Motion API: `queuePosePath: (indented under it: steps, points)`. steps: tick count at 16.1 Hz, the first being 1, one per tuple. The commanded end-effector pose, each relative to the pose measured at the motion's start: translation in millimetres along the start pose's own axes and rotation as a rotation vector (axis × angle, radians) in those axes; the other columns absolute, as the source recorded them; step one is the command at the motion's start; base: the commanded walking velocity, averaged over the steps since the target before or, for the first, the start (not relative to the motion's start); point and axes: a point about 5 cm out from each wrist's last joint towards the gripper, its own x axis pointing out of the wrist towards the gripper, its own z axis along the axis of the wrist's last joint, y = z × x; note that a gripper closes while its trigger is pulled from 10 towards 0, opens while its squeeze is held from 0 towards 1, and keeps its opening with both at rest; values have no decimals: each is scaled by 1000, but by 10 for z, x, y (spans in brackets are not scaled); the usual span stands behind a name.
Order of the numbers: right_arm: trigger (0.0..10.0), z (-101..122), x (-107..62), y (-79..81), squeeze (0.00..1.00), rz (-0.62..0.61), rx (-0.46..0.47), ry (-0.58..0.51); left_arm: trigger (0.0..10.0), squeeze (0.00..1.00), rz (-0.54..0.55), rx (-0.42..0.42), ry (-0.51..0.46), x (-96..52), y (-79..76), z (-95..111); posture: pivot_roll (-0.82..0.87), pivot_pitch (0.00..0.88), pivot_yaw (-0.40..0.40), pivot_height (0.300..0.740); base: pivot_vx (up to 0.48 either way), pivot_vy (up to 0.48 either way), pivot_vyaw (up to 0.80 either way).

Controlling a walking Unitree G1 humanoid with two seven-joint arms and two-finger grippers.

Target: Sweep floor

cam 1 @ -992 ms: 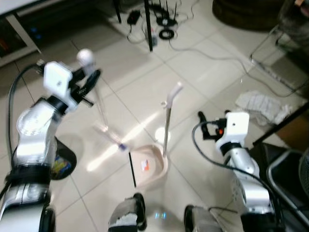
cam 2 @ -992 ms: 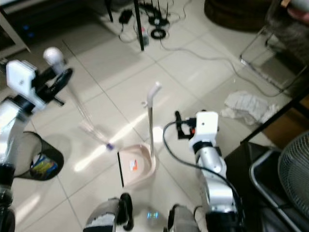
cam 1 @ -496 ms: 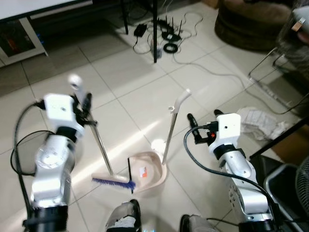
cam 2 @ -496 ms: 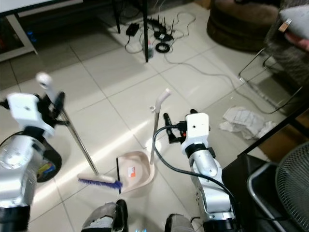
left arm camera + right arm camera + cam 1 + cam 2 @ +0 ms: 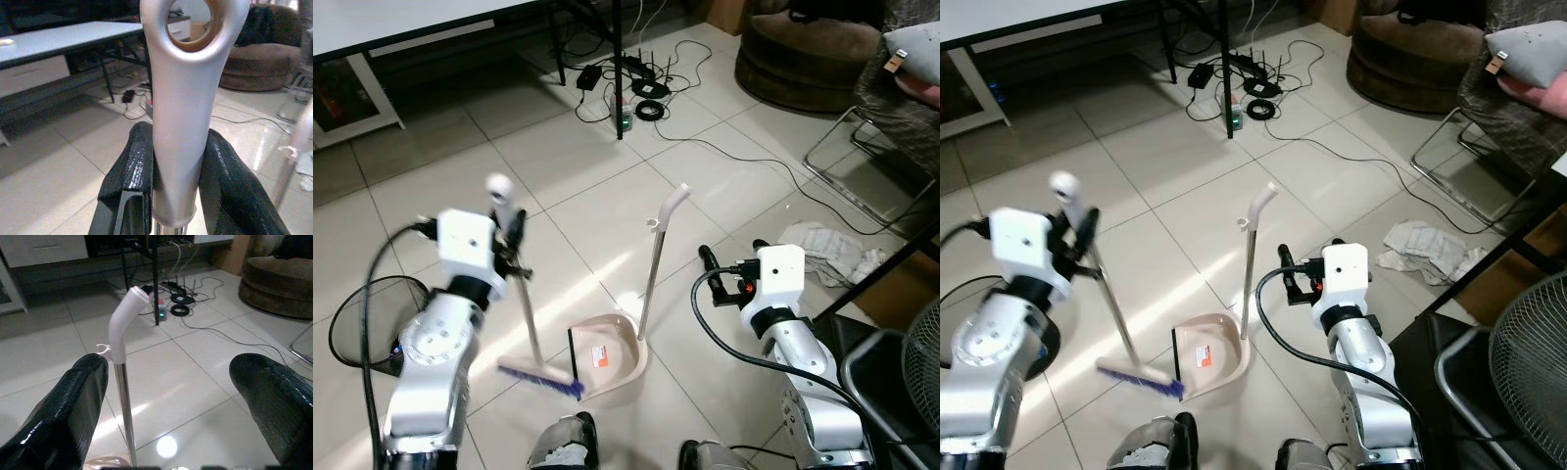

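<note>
Broom (image 5: 527, 323) stands on the floor tiles, bristles touching the dustpan (image 5: 607, 357) mouth, its handle clamped by the left gripper (image 5: 178, 196); right gripper (image 5: 186, 406) spread wide near the dustpan's upright handle; bin (image 5: 357, 313), cables (image 5: 636, 83), cloth (image 5: 827, 250) around

The broom (image 5: 526, 323) shaft is cut off at the left wrist view's lower edge, and the bin (image 5: 362, 315) is partly hidden behind the left arm.
</note>
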Motion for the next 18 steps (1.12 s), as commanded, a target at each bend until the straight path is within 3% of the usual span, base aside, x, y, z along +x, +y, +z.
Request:
queuePosePath:
  steps: [1, 11, 18]
  points:
    - [10000, 37, -34, -33, 0, -23, 10, -9, 10000, 0, -6, 22, -34, -23, -17, 94, 17, 120, 39, 740, 0, 405, 0]
    - [10000, 14, -60, -69, 0, -48, 20, 6, 10000, 0, -28, 34, -31, 8, -70, 110, 17, 121, 41, 740, 0, 408, 0]
    - [10000, 6, -87, -99, 0, -71, 36, 12, 10000, 0, -43, 30, -24, 44, -95, 92, 7, 125, 49, 740, 0, 409, -749]
